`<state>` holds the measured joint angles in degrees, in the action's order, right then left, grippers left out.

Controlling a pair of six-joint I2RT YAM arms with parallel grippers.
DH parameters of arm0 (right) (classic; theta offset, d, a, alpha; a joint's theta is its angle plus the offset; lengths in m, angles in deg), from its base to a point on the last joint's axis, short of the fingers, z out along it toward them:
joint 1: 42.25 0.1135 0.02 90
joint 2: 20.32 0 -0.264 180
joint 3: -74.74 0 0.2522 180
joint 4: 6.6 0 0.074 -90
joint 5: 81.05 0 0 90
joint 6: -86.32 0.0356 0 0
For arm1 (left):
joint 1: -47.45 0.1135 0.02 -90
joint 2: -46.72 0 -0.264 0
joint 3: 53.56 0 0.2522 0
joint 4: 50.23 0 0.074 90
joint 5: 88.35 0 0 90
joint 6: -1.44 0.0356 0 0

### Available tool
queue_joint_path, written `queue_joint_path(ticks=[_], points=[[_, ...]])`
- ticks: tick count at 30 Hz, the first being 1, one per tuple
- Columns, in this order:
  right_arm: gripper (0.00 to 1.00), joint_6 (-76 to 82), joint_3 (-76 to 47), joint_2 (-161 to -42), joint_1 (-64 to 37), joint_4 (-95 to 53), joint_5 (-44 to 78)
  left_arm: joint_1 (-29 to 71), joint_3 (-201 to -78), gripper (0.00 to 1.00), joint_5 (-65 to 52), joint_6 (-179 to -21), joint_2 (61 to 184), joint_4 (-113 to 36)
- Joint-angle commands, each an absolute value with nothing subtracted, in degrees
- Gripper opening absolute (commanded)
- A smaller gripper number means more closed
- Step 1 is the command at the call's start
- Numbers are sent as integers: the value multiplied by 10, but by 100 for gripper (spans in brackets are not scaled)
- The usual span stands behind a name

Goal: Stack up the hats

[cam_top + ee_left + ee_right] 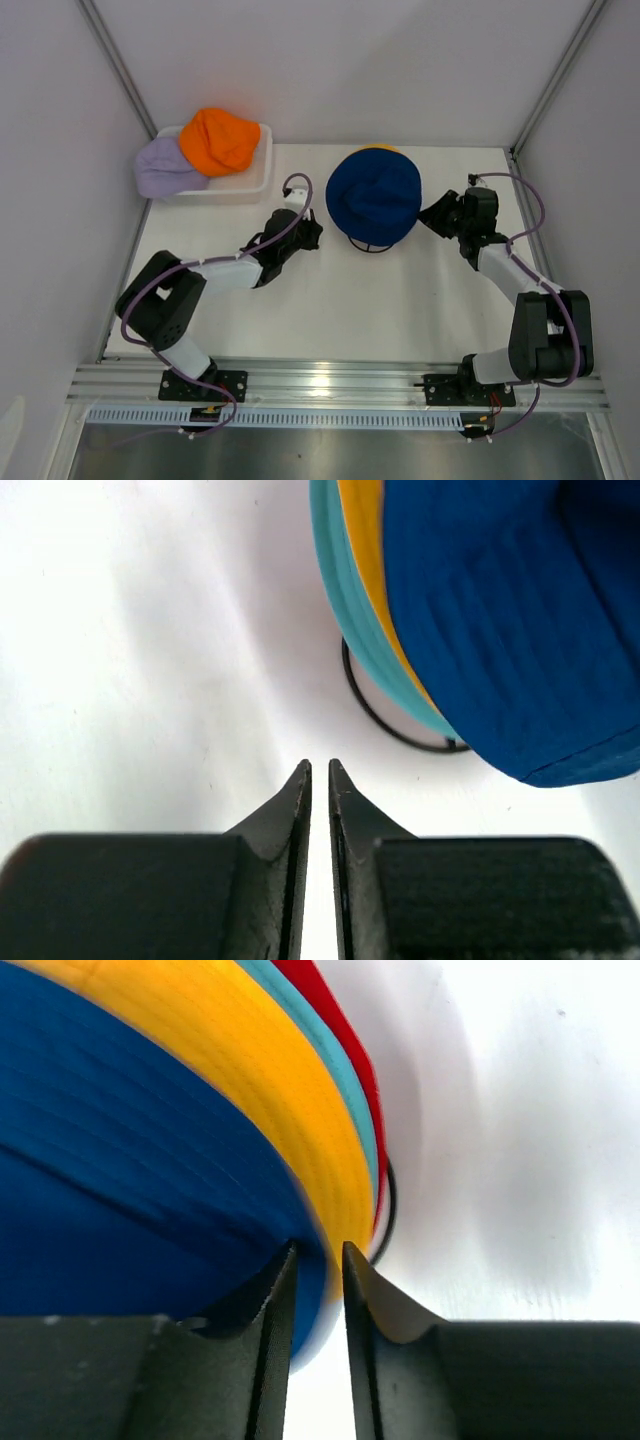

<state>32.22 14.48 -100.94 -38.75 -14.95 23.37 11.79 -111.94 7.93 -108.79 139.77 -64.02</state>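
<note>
We see the navy blue hat (374, 195) on top of a stack at the middle of the table's (330, 310) far edge. It sits crown up and brim down; it's round from above, so it has no long axis and the stack's axis is vertical. In the right wrist view the brims nest outward from it: yellow hat (260, 1080), teal hat (325, 1050), then red hat (345, 1040). The ring of the black wire frame (388, 1210) peeks out under them on the table. The orange hat (220, 140) and lavender hat (165, 168) are in the white basket (255, 175) at the far left corner. The orange one is crown up. The lavender one is beside it and spills over the basket's left rim. The left gripper (312, 232) is just off the stack's left side and points at it. Its fingers are nearly together with a thin slit between them and nothing in it. The right gripper (432, 215) is at the stack's right side, fingers parted by a slightly wider slit. The navy brim edge sits right at its tips. We can't tell whether the fingers touch the fabric.
</note>
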Motion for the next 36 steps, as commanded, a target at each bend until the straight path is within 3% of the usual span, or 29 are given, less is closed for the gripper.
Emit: queue_joint_path(ticks=[1,4,7,9,16,21,25,36], points=[[30,300,135,-1021,-393,-185,208,106,-1140,15,111,-1066,1387,-621],[28,296,104,-1035,-394,-194,224,109,-1154,24,118,-1081,1362,-594],[25,285,77,-1041,-394,-201,236,119,-1171,59,111,-1083,1309,-572],[26,269,60,-1050,-395,-201,235,133,-1191,67,105,-1096,1284,-550],[28,262,-50,-1106,-398,-253,273,235,-1299,76,-63,-1156,1265,-540],[36,260,-98,-1123,-399,-257,277,236,-1486,86,-284,-1063,1394,-492],[38,266,-140,-1144,-398,-265,303,237,-1645,86,-322,-1007,1491,-373],[38,275,-243,-1263,-358,-280,327,237,-1641,85,-374,-1035,1575,-357]])
